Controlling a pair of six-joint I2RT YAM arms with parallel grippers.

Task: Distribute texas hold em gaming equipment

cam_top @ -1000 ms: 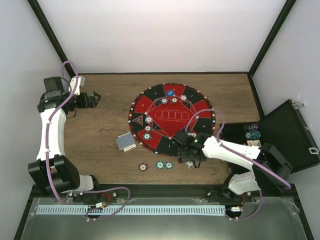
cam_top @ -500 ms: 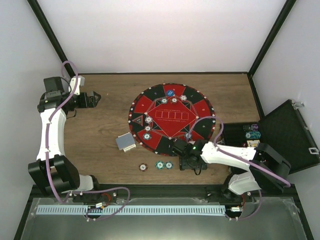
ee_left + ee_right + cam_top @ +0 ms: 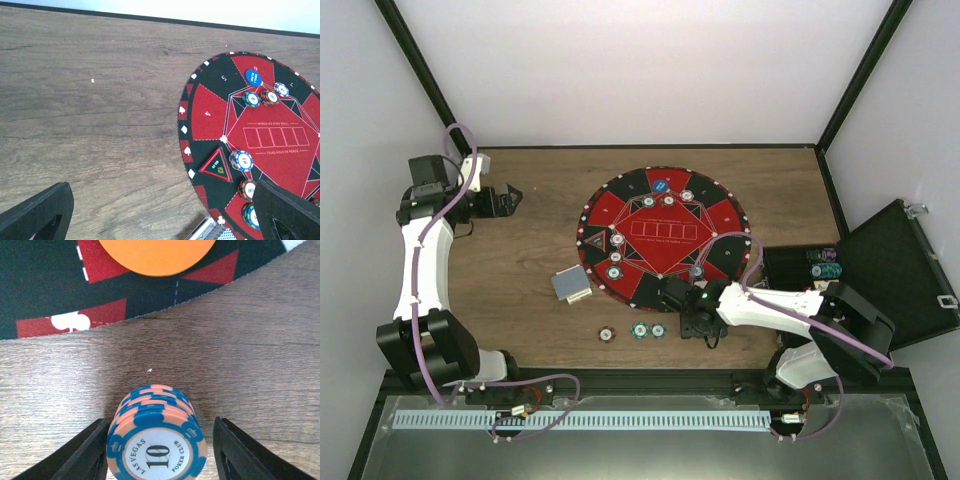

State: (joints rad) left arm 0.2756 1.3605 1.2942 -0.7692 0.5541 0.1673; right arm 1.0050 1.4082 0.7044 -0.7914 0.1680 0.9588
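My right gripper (image 3: 692,318) hangs over the wood just off the near edge of the round mat (image 3: 665,235). In the right wrist view its fingers (image 3: 82,452) stand open on either side of a stack of blue-and-peach "10" chips (image 3: 157,440) that rests on the table, with a small gap on the right. An orange disc (image 3: 157,255) lies on the mat just ahead. A grey-backed card deck (image 3: 572,285) lies left of the mat. My left gripper (image 3: 510,197) is open and empty at the far left.
Several chips (image 3: 615,255) sit on the mat, also in the left wrist view (image 3: 241,160) beside a triangular marker (image 3: 217,167). Three chips (image 3: 639,329) lie on the wood near the front. An open black case (image 3: 890,260) with chips (image 3: 825,262) stands at the right.
My right gripper has shifted slightly toward the near edge, coming down by the mat's rim. The left arm has not moved.
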